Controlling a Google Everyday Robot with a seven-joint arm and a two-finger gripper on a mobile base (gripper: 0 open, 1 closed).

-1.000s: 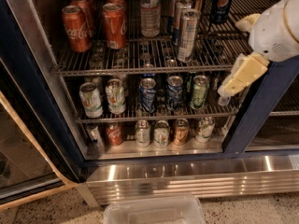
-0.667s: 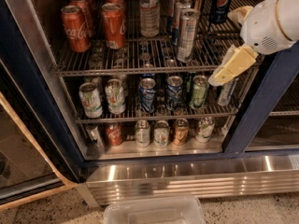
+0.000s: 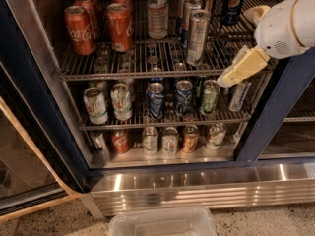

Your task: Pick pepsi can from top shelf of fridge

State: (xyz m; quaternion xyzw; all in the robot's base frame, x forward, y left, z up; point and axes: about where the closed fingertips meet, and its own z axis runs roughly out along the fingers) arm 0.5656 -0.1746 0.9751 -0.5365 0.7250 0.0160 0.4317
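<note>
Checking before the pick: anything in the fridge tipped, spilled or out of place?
Nothing stands out: cans on the top shelf, the pepsi can included, stand upright. The gripper hangs at the shelf's right front edge.

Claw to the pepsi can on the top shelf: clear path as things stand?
Probably yes. The claw hangs at the front of the top shelf, right side. The pepsi can stands back right with bare rack before it; only the slim silver cans crowd its left.
</note>
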